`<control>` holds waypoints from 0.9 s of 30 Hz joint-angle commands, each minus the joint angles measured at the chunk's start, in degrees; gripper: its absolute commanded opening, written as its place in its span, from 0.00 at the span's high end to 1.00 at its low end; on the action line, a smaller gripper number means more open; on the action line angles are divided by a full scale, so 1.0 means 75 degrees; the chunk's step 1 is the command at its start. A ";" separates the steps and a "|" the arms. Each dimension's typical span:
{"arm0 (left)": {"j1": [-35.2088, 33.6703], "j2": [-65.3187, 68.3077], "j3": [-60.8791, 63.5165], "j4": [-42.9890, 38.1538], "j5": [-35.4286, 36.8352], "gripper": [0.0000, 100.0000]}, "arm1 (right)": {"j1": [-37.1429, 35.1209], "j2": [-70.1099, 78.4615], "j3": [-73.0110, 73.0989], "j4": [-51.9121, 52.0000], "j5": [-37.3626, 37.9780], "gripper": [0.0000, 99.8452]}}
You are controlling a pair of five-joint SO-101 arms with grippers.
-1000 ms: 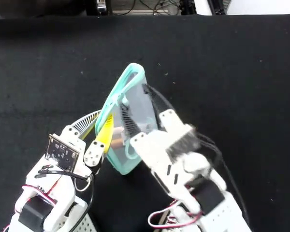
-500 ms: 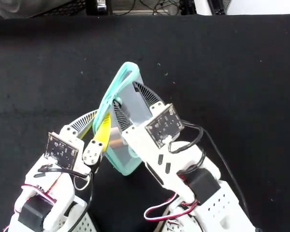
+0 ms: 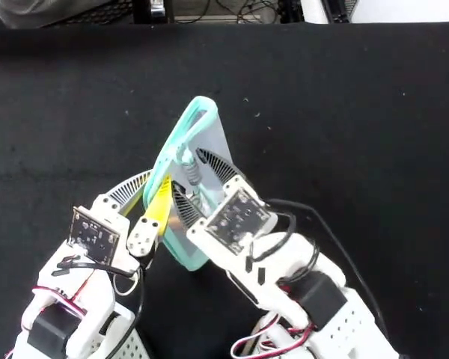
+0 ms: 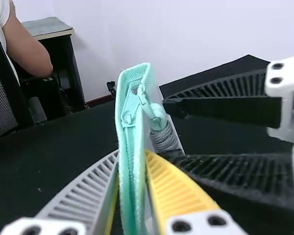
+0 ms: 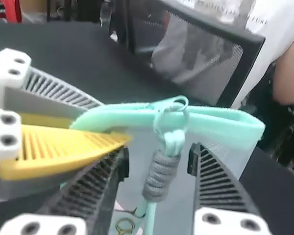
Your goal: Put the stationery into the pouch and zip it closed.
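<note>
The mint-green pouch [image 3: 181, 149] with a clear side is held up in the air over the table's middle. My left gripper [image 3: 162, 182], with one grey and one yellow finger, is shut on the pouch's zip edge [image 4: 132, 147]. The zip slider sits near the top end, and a grey cord pull [image 4: 161, 138] hangs from it. My right gripper [image 3: 195, 182], with black fingers, stands open with the cord pull [image 5: 159, 174] between its fingers and not touching them. Small items show dimly through the clear side [image 3: 178, 221].
A black cloth [image 3: 344, 127] covers the table, with bare room all around the pouch. Cables and stands line the far edge [image 3: 209, 11]. A mesh chair [image 5: 201, 54] and a person stand behind the table.
The right arm's wrist has turned and its open gripper has shifted from the pouch's clear side to around the cord pull. The pouch top has leaned slightly left. The left arm has kept still.
</note>
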 commanded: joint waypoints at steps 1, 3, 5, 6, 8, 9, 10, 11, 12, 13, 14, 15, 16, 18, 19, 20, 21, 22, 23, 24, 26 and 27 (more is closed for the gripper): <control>0.0064 0.0000 -0.0158 -0.0082 0.0012 0.97 | -0.0105 -0.0135 -0.0018 -0.0774 0.0059 0.79; 0.0064 0.0000 -0.0182 -0.0047 0.0012 0.97 | 0.0023 -0.0123 0.0182 -0.1371 0.0059 0.79; 0.0076 0.0000 -0.0182 -0.0047 0.0012 0.97 | 0.0129 -0.0053 0.0346 -0.1758 0.0059 0.79; 0.0076 0.0000 -0.0158 -0.0059 0.0012 0.97 | 0.0176 0.0053 0.0358 -0.1805 0.0070 0.79; 0.0088 0.0000 -0.0147 -0.0047 0.0012 0.97 | 0.0305 0.0369 0.0287 -0.1817 0.0070 0.79; 0.0100 0.0000 -0.0147 -0.0047 0.0012 0.97 | 0.0410 0.0545 0.0217 -0.1829 0.0094 0.79; 0.0111 0.0000 -0.0147 -0.0047 0.0012 0.97 | 0.0504 0.0744 0.0147 -0.1829 0.0211 0.79; 0.0111 0.0000 -0.0170 -0.0047 0.0012 0.97 | 0.0563 0.0955 0.0064 -0.1829 0.0399 0.79; 0.0111 0.0000 -0.0182 -0.0047 0.0012 0.97 | 0.0598 0.1131 -0.0006 -0.1829 0.0574 0.79; 0.0111 0.0000 -0.0193 -0.0035 0.0012 0.97 | 0.0621 0.1272 -0.0076 -0.1829 0.0738 0.79; 0.0111 0.0000 -0.0205 -0.0035 0.0012 0.97 | 0.0633 0.1389 -0.0135 -0.1829 0.0856 0.79; 0.0111 0.0000 -0.0205 -0.0035 -0.0047 0.97 | 0.0633 0.1459 -0.0170 -0.1829 0.0938 0.79; 0.0100 0.0000 -0.0205 -0.0035 -0.0188 0.97 | 0.0633 0.1471 -0.0193 -0.1829 0.0996 0.80; 0.0100 0.0000 -0.0170 -0.0023 -0.0574 0.97 | 0.0598 0.1424 -0.0205 -0.1829 0.1219 0.87; 0.0076 0.0000 -0.0147 -0.0023 -0.0703 0.97 | 0.0586 0.1366 -0.0217 -0.1829 0.1430 0.90; 0.0064 0.0000 -0.0147 0.0012 -0.0809 0.97 | 0.0586 0.1272 -0.0217 -0.1829 0.1700 0.94; 0.0064 0.0000 -0.0158 0.0141 -0.0903 0.97 | 0.0586 0.1155 -0.0217 -0.1829 0.1934 0.96; 0.0076 0.0000 -0.0182 0.0270 -0.1055 0.97 | 0.0586 0.1002 -0.0217 -0.1817 0.2075 0.99; 0.0088 0.0000 -0.0217 0.0410 -0.1242 0.97 | 0.0586 0.0838 -0.0205 -0.1770 0.2133 0.99; 0.0100 0.0000 -0.0240 0.0527 -0.1430 0.97 | 0.0586 0.0651 -0.0193 -0.1758 0.2145 0.98; 0.0041 0.0000 -0.0428 0.0785 -0.1735 0.97 | 0.0586 0.0264 -0.0193 -0.1524 0.2145 0.98; 0.0029 0.0000 -0.0533 0.0938 -0.1852 0.97 | 0.0586 0.0076 -0.0217 -0.1348 0.2145 0.98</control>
